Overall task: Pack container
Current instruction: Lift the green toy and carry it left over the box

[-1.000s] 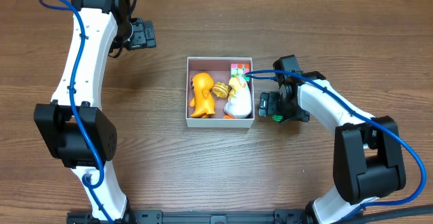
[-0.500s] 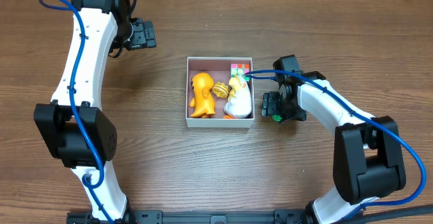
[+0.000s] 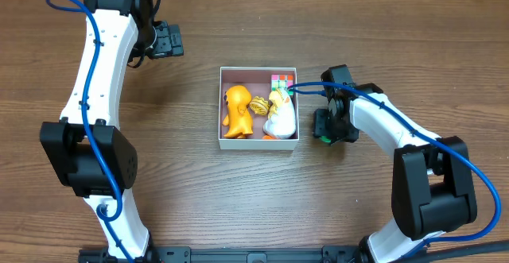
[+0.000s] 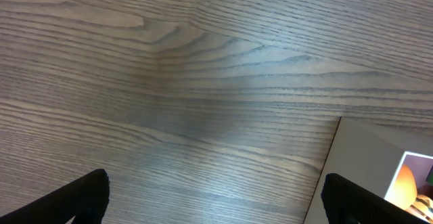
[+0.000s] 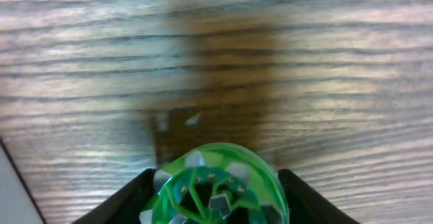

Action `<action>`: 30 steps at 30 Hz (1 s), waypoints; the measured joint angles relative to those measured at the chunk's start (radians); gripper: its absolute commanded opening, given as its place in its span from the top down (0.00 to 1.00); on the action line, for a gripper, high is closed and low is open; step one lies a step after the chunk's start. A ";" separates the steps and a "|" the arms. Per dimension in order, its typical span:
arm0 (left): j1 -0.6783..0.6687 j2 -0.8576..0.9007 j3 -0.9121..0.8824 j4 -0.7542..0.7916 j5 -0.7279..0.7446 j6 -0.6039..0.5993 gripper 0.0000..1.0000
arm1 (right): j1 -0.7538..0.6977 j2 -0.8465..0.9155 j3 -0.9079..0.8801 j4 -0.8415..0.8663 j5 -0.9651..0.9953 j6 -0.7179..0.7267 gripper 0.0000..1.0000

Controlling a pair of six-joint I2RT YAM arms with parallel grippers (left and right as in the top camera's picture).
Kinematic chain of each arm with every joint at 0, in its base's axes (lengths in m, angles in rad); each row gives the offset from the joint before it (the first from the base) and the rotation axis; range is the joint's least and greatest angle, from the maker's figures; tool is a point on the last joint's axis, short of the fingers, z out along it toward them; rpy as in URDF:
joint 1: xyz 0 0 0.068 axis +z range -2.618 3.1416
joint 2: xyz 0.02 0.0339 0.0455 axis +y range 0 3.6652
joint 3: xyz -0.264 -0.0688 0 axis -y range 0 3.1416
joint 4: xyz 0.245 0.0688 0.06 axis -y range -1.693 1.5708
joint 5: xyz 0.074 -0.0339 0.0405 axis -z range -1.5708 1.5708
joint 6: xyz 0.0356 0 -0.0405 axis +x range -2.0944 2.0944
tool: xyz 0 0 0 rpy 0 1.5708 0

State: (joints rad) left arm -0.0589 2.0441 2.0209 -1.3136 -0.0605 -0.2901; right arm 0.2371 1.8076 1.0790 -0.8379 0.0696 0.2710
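The container (image 3: 258, 143), a shallow white-walled box with a pinkish floor, sits mid-table and holds an orange toy (image 3: 236, 110), a white duck-like toy (image 3: 280, 118), a small golden-brown piece (image 3: 259, 104) and a colourful cube (image 3: 281, 81). Just right of it, my right gripper (image 3: 324, 128) points down at the table. The right wrist view shows a translucent green ball (image 5: 216, 187) with both fingers of that gripper (image 5: 216, 183) pressed against its sides. Far back left, my left gripper (image 3: 171, 40) stands open and empty; its dark fingers (image 4: 88, 197) flank bare wood, with the container's wall (image 4: 365, 163) at the right.
The table is brown wood grain. A sliver of the container's white wall (image 5: 10, 190) shows at the left edge of the right wrist view, close to the ball. The arm bases stand along the table's front edge.
My right gripper's jaws have narrowed from wide open onto the green ball. The left arm and the toys in the container have not moved.
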 measured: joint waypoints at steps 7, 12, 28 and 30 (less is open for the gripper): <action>0.000 0.000 0.000 0.000 0.000 0.000 0.00 | 0.000 0.000 0.030 -0.011 0.002 0.002 0.48; 0.000 0.000 0.000 0.000 0.000 0.000 0.00 | 0.000 0.000 0.033 -0.022 0.010 0.002 0.48; 0.000 0.000 0.000 -0.001 0.000 0.000 0.00 | 0.003 0.000 0.433 -0.235 0.071 0.002 0.50; 0.000 0.000 0.000 -0.002 0.000 0.000 0.00 | 0.012 0.000 0.478 -0.250 0.072 0.002 0.50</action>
State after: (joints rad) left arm -0.0589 2.0441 2.0205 -1.3151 -0.0601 -0.2901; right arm 0.2493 1.8080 1.5566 -1.0882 0.1421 0.2726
